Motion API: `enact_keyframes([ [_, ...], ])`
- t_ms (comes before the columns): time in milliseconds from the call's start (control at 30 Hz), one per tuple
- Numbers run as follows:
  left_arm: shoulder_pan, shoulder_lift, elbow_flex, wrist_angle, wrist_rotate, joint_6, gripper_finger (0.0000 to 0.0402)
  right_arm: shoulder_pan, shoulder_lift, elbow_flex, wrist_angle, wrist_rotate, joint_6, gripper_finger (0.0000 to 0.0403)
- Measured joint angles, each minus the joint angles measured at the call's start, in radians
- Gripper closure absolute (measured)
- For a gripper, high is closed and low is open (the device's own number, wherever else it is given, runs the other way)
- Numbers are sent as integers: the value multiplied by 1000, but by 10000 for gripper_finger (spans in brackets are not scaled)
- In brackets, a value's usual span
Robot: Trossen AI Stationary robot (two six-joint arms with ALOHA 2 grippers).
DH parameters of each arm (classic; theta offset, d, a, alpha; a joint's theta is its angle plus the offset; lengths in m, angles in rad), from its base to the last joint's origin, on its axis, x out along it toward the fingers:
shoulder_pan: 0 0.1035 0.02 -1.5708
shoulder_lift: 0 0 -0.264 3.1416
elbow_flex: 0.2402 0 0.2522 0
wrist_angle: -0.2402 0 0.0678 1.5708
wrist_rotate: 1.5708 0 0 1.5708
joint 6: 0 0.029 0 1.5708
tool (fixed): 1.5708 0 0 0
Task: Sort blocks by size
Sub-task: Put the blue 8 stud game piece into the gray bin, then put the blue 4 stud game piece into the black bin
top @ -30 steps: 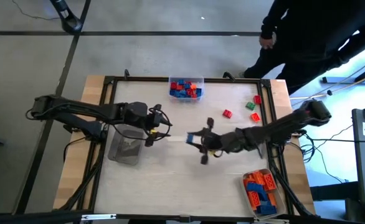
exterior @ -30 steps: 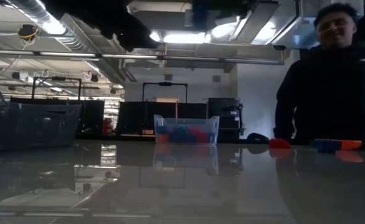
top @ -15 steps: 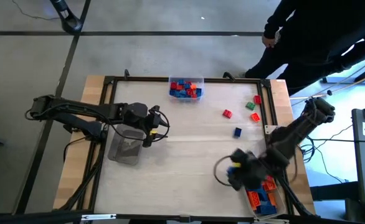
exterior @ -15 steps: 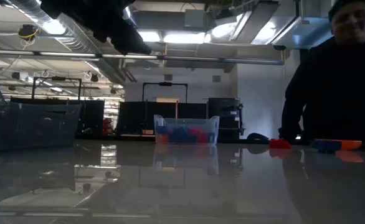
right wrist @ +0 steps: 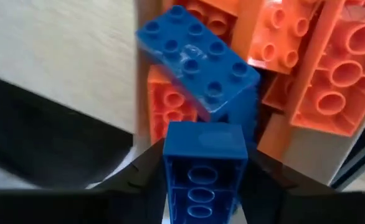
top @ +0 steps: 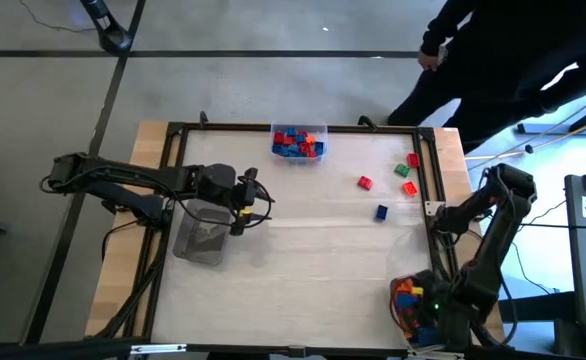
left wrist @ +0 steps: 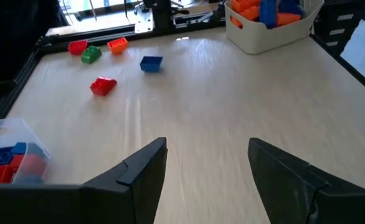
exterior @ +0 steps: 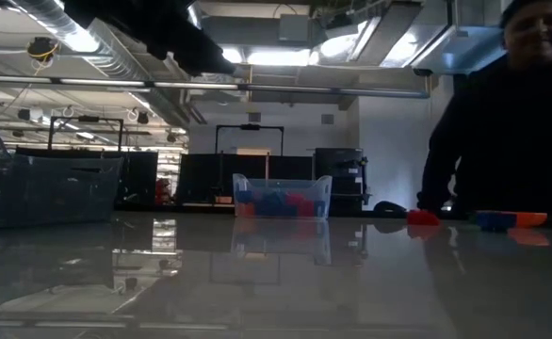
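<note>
My right gripper (right wrist: 204,167) points down over the white tray (top: 401,312) at the near right corner. It is shut on a blue block (right wrist: 204,146), just above the orange and blue blocks (right wrist: 307,74) piled in that tray. My left gripper (left wrist: 204,168) hovers open and empty over the table's left half, beside a clear tray (top: 201,238). Loose blocks lie on the table at the far right: red (top: 365,182), blue (top: 381,212), green (top: 401,170) and orange (top: 410,188). My right gripper pinches the blue block by two opposite side walls (right wrist: 171,163), one finger on each. The fingers come from above, pointing down. The block's hollow underside faces the wrist camera. It hangs just over the blue block (right wrist: 198,59) on top of the pile; whether it touches, I cannot tell.
A clear tray (top: 299,142) of blue and red blocks stands at the far edge, middle. A dark frame rail (top: 435,180) runs along the table's right side. A person (top: 513,60) stands beyond the far right corner. The wide middle of the table (top: 313,250) is bare.
My right gripper has swung from the middle of the table toward the near right corner, carrying the blue block. It has rolled and tipped over to point down above the white tray.
</note>
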Motion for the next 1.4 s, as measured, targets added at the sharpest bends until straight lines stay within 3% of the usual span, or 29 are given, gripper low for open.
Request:
enact_keyframes([
  [200, 0, 0, 0, 2, 0, -1, 188, -11, 36, -1, 0, -85, -2, 198],
  [433, 0, 0, 0, 1, 0, -2, 188, -26, 32, 7, -23, -310, -11, 129],
  [533, 0, 0, 0, 1, 0, 8, 188, -27, 27, 46, -48, -326, -20, 115],
  [733, 0, 0, 0, 1, 1, 30, 188, -29, -12, 175, -297, -113, -33, 107],
  [933, 0, 0, 0, -13, 1, 19, 188, -105, -43, 232, -469, 291, -93, 109],
  [1067, 0, 0, 0, -14, 1, 16, 188, -216, -41, 232, -503, 548, -254, 109],
  [1233, 0, 0, 0, -17, 1, -4, 188, -374, -23, 203, -476, 631, -526, 109],
  [1400, 0, 0, 0, -32, 1, -10, 188, -530, -18, 88, -457, 546, -652, 109],
])
